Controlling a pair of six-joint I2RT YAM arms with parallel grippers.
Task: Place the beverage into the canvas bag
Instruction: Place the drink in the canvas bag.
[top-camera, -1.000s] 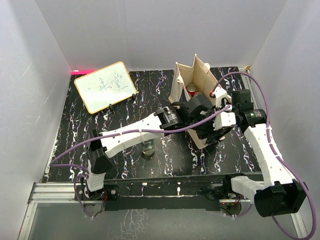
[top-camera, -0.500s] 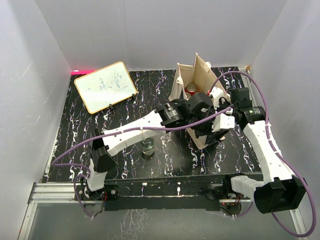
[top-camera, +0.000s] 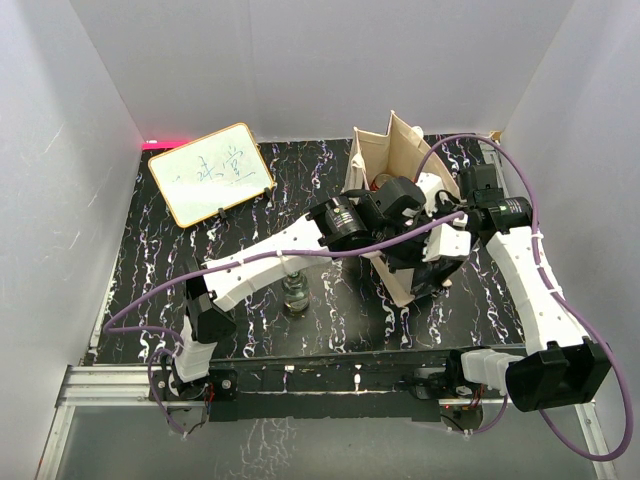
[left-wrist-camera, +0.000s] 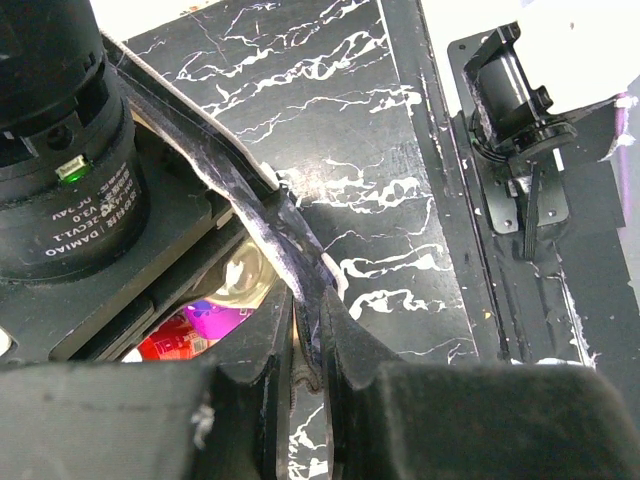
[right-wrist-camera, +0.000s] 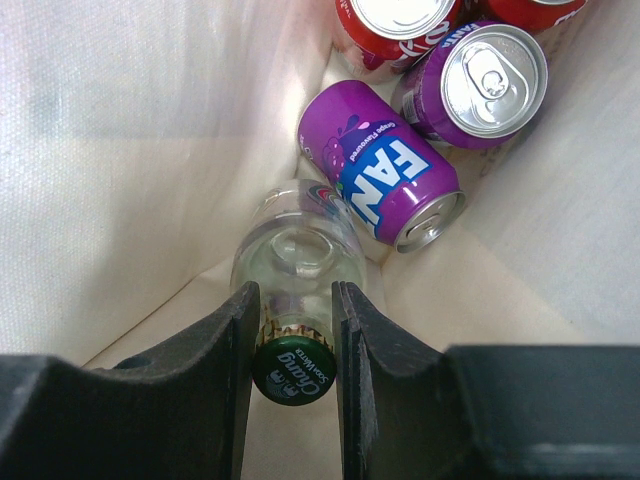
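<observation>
Top external view: the canvas bag (top-camera: 400, 140) is standing open right of centre on the table (top-camera: 160, 270). On its black rim the left gripper (left-wrist-camera: 310, 345) is pinching shut. Inside the bag, the right gripper (right-wrist-camera: 293, 320) is clamping a green-capped Chang glass bottle (right-wrist-camera: 298, 250) by the neck, just beside a lying purple Fanta can (right-wrist-camera: 378, 175).

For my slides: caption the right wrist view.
Right gripper holds a green-capped glass bottle by the neck inside the canvas bag, beside soda cans.

Pose: left arm reaching across to the right, left gripper (left-wrist-camera: 308, 350) pinched on the canvas bag (top-camera: 405, 150) rim; right arm bent inward, right gripper (right-wrist-camera: 292, 330) pointing down (jaws clamping the bottle (right-wrist-camera: 298, 250) neck).
</observation>
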